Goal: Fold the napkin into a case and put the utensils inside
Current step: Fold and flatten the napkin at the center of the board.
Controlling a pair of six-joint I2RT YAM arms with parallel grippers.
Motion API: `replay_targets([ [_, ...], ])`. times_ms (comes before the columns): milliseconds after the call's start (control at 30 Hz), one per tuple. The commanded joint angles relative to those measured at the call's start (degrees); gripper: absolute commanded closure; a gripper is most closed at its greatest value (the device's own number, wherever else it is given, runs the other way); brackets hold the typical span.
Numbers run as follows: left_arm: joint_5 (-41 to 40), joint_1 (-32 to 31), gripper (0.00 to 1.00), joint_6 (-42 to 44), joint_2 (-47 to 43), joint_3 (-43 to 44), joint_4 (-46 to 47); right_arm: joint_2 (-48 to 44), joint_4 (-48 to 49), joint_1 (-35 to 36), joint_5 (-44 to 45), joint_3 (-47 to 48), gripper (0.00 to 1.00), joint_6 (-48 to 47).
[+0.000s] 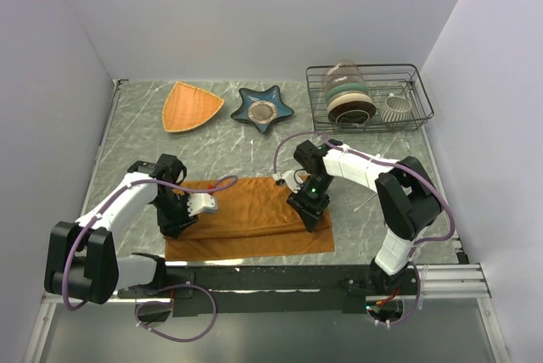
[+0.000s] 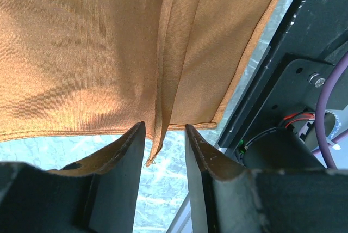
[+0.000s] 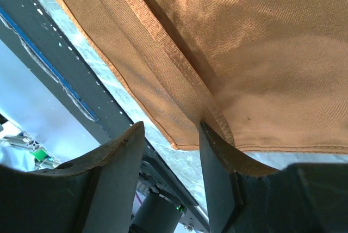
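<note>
The napkin (image 1: pixel 254 215) is laid near the near edge of the counter (image 1: pixel 212 151), partly folded, and a lengthwise fold is seen in both wrist views. The left gripper (image 2: pixel 165 129) is set at its left end with the jaws parted, the fold's corner lying unclamped between them. The right gripper (image 3: pixel 171 127) is set at the right end, likewise unclenched, with the hemmed fold reaching one of its fingers (image 3: pixel 217 151).

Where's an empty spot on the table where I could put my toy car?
Bare marble lies between the napkin and the two back dishes, the orange woven plate and the star dish. Another bare patch is left of the woven plate, by the wall. Crowded: over the napkin, where the left claw and right claw sit, and the full wire rack.
</note>
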Motion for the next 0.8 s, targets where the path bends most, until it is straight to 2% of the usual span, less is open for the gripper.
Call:
replay_targets([
  [0,-0.17,-0.64,0.6,1.01,-0.29,0.13,-0.07,-0.37,-0.08,-0.18,1.13,-0.23,0.5,-1.33],
  [167,-0.61,-1.17,0.69,1.19,-0.29,0.13,-0.24,-0.71,-0.08,-0.18,1.31,-0.84,0.59,-1.68],
  [400,-1.84,-2.23,0.92,2.33,0.41,-0.05,-0.95,-0.63,-0.34,-0.18,1.49,-1.29,0.76,-2.47],
  [467,-2.19,-2.4,0.95,2.5,0.15,-0.31,-0.95,-0.72,-0.69,-0.27,1.49,-1.11,0.79,-2.39],
  [667,-2.89,-2.58,0.99,2.59,-0.73,-1.1,-0.6,-4.84,-2.71,-0.35,1.49,1.44,0.58,-1.86],
  [700,-2.89,-2.67,0.99,2.68,-0.99,-1.28,-0.68,-5.46,-2.71,-0.44,1.75,2.05,0.5,-1.77],
  [767,-2.89,-2.67,0.99,2.85,-1.17,-1.28,-0.51,-6.52,-2.36,-0.53,2.89,2.4,0.44,-2.12],
])
